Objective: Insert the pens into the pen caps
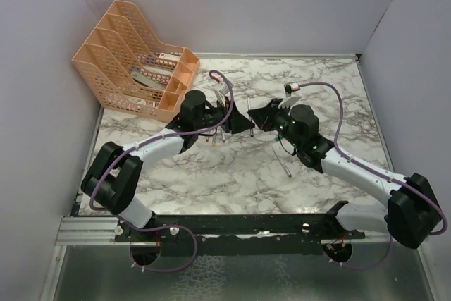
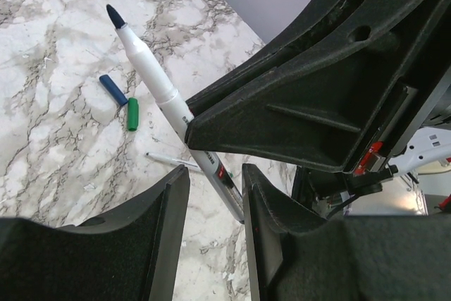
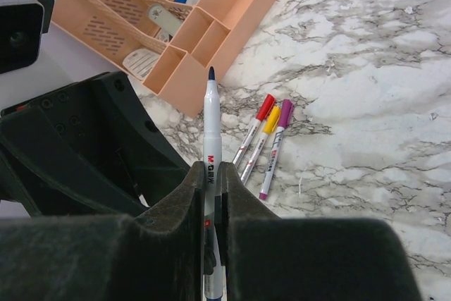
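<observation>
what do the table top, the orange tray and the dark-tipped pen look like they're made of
Table top: marble look, white with grey veins, slight sheen; real stone or printed laminate, cannot tell.
Orange tray: moulded plastic, matt, its walls pierced with slots.
Dark-tipped pen: smooth white plastic barrel, lightly glossy, with printed lettering; the tip looks like felt.

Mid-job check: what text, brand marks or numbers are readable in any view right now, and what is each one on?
"M&G" (middle sign faint), followed by small characters I cannot make out: red print on the barrel of the pen gripped in the right claw.
Red and dark marks on that same pen in the left wrist view: too blurred to read.
Barrel print on the three capped pens: too small to read.
Nothing else legible.
</observation>
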Robot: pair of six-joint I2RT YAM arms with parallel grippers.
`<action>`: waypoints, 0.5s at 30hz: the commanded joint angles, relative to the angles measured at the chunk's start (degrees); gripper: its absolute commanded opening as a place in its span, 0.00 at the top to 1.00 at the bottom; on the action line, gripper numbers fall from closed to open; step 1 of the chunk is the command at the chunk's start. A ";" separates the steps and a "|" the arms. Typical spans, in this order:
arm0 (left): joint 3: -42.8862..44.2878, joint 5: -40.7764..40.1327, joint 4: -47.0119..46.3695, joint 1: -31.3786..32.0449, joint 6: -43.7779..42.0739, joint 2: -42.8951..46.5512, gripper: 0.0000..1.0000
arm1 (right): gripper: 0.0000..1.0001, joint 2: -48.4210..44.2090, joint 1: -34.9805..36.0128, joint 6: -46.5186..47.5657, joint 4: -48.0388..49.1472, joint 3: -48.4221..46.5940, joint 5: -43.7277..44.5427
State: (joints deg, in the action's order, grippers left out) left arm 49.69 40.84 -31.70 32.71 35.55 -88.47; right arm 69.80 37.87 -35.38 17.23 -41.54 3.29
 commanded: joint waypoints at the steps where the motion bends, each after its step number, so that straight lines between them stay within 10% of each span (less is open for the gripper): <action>1: -0.47 -1.26 -2.40 0.51 0.57 0.35 0.61 | 0.99 -0.48 0.28 -1.99 3.79 1.08 -1.82; 11: -0.01 -2.37 -2.65 0.77 1.17 -1.17 0.67 | 0.99 -0.33 0.21 -2.53 4.79 1.36 -2.86; 15: -0.10 -3.18 -2.65 0.78 1.14 -1.26 0.85 | 0.99 -0.32 0.23 -2.61 4.78 1.66 -3.11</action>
State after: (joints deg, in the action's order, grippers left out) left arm 49.69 39.81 -32.51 33.15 36.88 -89.21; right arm 69.80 37.87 -37.28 19.38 -40.80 2.00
